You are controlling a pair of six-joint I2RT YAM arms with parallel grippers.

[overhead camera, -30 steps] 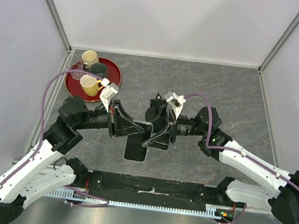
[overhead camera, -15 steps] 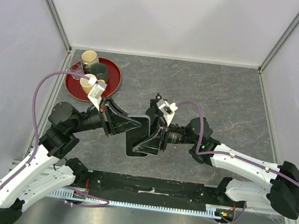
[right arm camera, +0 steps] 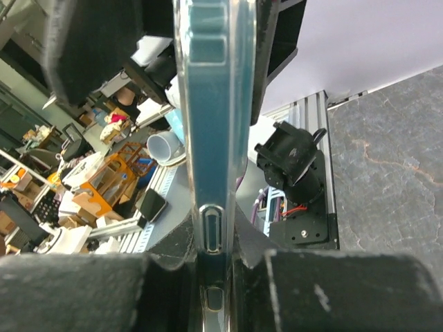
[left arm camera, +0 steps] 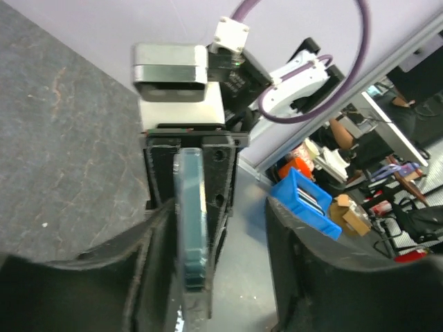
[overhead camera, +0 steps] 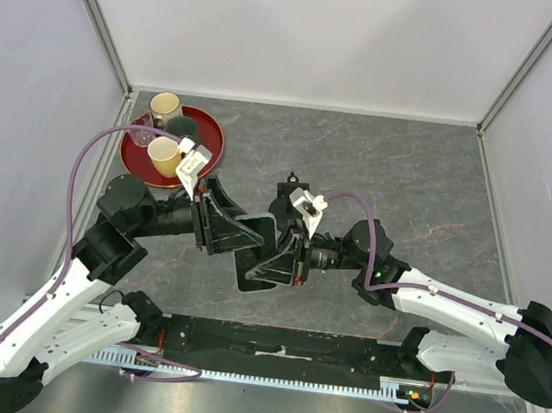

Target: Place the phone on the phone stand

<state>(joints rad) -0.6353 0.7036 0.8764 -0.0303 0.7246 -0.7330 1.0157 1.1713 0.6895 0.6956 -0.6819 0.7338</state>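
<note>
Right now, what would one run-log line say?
phone: lifted, clamped in right gripper | left gripper: open, straddling phone | phone stand: behind grippers, phone not yet on it

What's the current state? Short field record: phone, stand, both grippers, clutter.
phone: mid-table between the two arms, not on the stand
phone stand: just beyond the grippers, partly hidden by them
right gripper: shut on the phone, one finger on each flat face
left gripper: open, fingers straddling the phone, with a gap on one side
red tray: far left corner, holding cups
</note>
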